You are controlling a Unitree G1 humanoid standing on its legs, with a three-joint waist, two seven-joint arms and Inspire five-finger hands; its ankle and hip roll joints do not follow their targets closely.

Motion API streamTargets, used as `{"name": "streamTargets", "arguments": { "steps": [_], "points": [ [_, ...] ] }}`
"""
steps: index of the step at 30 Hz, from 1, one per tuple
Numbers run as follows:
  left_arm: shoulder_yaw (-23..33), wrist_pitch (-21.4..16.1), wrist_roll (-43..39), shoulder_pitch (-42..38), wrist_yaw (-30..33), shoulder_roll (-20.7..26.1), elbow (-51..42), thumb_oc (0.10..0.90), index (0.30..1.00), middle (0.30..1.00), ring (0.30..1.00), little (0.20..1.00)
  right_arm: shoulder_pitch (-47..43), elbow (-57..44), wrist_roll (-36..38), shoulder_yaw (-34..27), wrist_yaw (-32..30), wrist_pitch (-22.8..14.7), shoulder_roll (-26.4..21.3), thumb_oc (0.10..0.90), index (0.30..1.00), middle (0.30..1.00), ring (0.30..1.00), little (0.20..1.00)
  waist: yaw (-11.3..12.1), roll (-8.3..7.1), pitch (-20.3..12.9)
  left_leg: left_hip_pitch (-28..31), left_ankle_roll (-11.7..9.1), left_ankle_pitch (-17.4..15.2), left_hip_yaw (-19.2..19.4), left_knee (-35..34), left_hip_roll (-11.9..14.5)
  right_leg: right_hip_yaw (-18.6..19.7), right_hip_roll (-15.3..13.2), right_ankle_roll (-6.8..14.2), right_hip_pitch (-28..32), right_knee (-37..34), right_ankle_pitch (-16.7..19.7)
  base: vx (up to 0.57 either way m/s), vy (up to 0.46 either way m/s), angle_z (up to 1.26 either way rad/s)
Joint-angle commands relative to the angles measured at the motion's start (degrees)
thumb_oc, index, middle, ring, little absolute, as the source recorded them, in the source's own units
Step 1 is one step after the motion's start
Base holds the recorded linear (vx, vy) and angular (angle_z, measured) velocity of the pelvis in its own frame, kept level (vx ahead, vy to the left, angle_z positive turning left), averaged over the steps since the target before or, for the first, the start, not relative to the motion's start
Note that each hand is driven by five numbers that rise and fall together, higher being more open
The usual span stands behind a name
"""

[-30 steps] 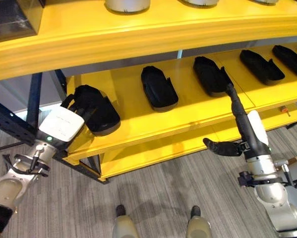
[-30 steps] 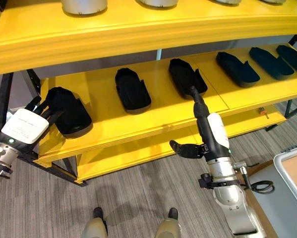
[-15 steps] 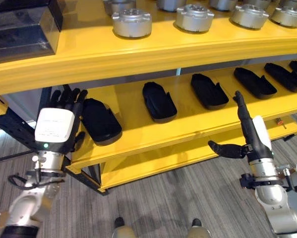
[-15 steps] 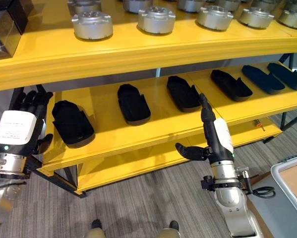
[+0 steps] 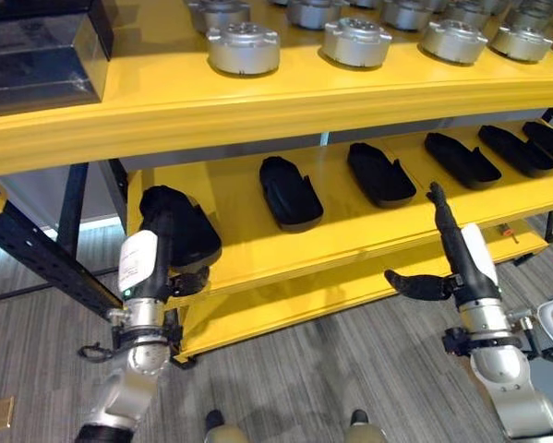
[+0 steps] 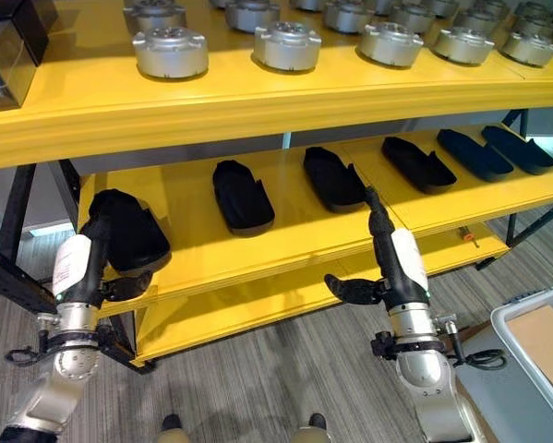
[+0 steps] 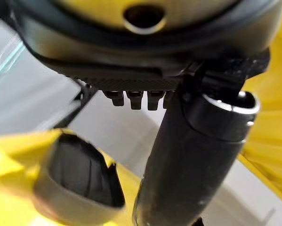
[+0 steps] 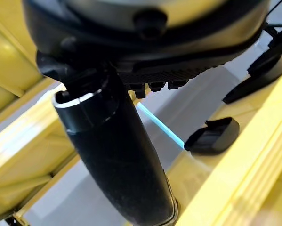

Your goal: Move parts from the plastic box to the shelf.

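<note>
We found that over the last second the left hand [image 5: 145,263] had come off the leftmost black part [image 5: 186,231], which it had been covering a second before, and had turned edge-on in front of the middle shelf [image 5: 350,242]; the part lay on that shelf, near its left end. The right hand [image 5: 461,258] had likewise drawn back from the third part [image 5: 380,173], which its fingertips had reached a second earlier, and stood upright just before the shelf edge. The camera had also lifted, so that the metal discs [image 5: 244,46] on the top shelf and a dark box [image 5: 41,55] at its left came into sight; we did not count that as movement of the goods. We judged that this placing was done, and that both hands were free to go back for more. A grey bin [image 6: 534,341] showed at the lower right of the right eye view; we could not tell whether it was the plastic box of the task. As to the fingers, those of the left hand were straight and close together, pointing up, with the thumb out toward the shelf edge, holding nothing; whether they touched the leftmost part we could not tell. The right fingers [image 6: 376,208] were straight and pressed together, pointing up, with the thumb [image 6: 345,289] spread wide to the side, and touched nothing. Six parts lay in a row on the middle shelf, well apart from each other.
</note>
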Motion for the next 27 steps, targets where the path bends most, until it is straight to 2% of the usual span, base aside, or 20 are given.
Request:
{"name": "streamTargets", "arguments": {
  "steps": [1, 17, 27],
  "points": [
    [1.81, -2.13, -0.8, -9.54, 2.41, 3.08, -1.44, 0.9, 1.0, 1.0, 1.0, 1.0, -5.86, -4.48, 0.91, -3.41, -2.49, -3.17, -0.35, 0.9, 1.0, 1.0, 1.0, 1.0, -0.89, -1.04, 0.2, 1.03, 1.94, 2.47, 1.37, -1.43, 0.15, 1.45, 1.16, -1.5, -0.28, 2.87, -1.7, 0.0, 0.0, 0.0],
    [0.56, 1.03, -0.81, -19.31, 6.42, 4.47, 7.54, 0.9, 1.0, 1.0, 1.0, 1.0, -7.41, -4.31, 1.41, -1.35, -2.1, -3.37, -1.71, 0.9, 1.0, 1.0, 1.0, 1.0, -1.75, -2.16, 1.73, -0.97, 1.7, 2.53, 1.95, -0.47, 0.3, 3.08, 1.17, -1.32, -3.0, 2.91, -0.64, -0.01, 0.008, -0.06],
    [0.69, 3.15, 0.84, -20.54, 6.74, 5.41, 12.8, 0.9, 1.0, 1.0, 1.0, 1.0, -7.35, -4.93, 1.91, -1.19, -1.34, -3.62, -2.13, 0.9, 1.0, 1.0, 1.0, 1.0, -1.82, -2.81, 3.2, -2.38, 1.46, 2.32, 1.88, 0.8, 0.37, 3.79, 1.18, -1.32, -4.66, 3.69, -0.39, 0.0, 0.0, 0.0]
  ]
}}
